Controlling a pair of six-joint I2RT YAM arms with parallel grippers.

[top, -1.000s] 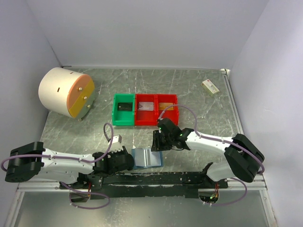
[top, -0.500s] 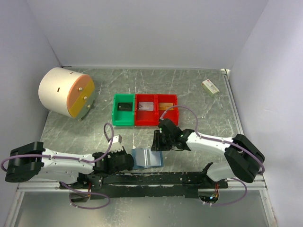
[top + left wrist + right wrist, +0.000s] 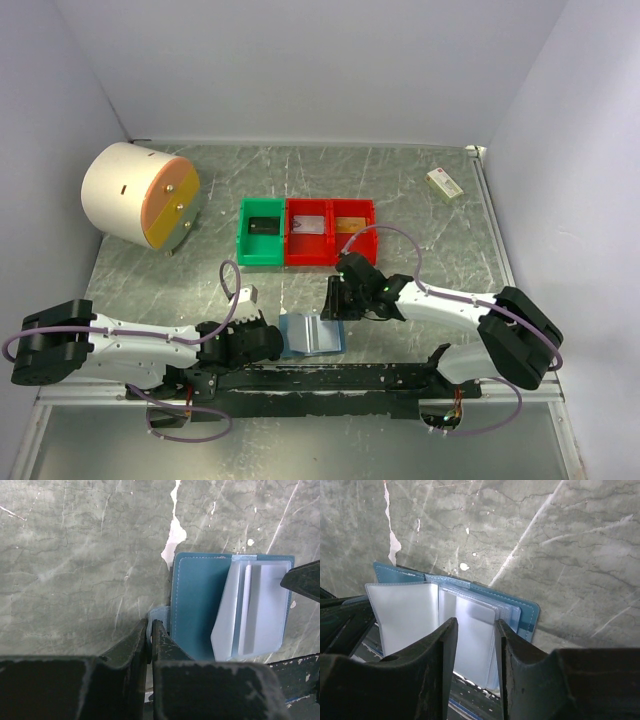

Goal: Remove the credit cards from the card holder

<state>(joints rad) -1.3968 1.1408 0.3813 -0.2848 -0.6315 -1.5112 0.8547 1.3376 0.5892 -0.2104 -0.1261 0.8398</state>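
The blue card holder (image 3: 312,333) lies open on the grey table near the front edge. Its clear sleeves (image 3: 255,610) fan up from the right half, and no cards show inside them. My left gripper (image 3: 272,340) is at the holder's left edge, jaws pressed together on a thin pale-blue flap of the holder (image 3: 161,614). My right gripper (image 3: 335,300) hangs over the holder's far right side, open, with its fingers (image 3: 442,650) on either side of a sleeve's edge. Whether they touch it I cannot tell.
A green bin (image 3: 262,232) and two red bins (image 3: 330,232) stand in a row behind the holder. A cream drum with an orange and yellow face (image 3: 135,195) is at the back left, a small cream box (image 3: 444,182) at the back right. A black rail (image 3: 340,378) runs along the near edge.
My left jaws have closed onto the holder's left flap. The right gripper has barely moved; the holder has stayed put.
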